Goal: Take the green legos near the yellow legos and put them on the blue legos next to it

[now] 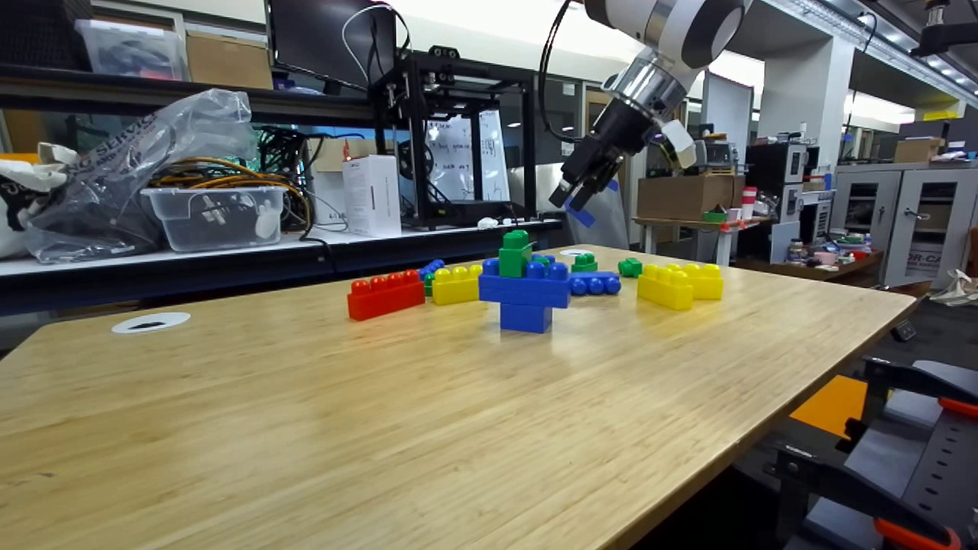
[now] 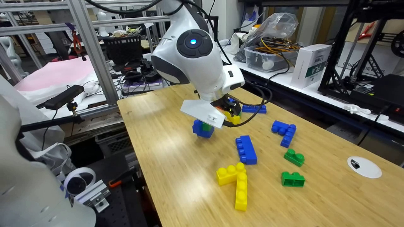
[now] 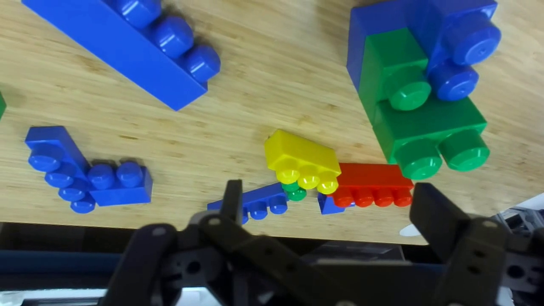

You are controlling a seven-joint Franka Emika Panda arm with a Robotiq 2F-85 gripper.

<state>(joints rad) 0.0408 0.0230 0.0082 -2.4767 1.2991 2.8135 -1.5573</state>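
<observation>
Green legos [image 1: 516, 260]: in an exterior view, stacked on the blue legos [image 1: 526, 294]; apparently placed.
Loose green bricks [image 2: 294, 157]: in an exterior view, between yellow legos [image 2: 241, 190] and the desk's [image 2: 186, 189] right edge.
Claw [image 3: 329, 193]: in the wrist view, spread wide, empty; should be lifted straight up without brushing the green legos.

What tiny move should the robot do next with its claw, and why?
I'd probably ease the open gripper a little up and away from the stacked blue blocks. Nothing is between its fingers, and green blocks already sit on top of that stack, so a bump might knock them off.
</observation>
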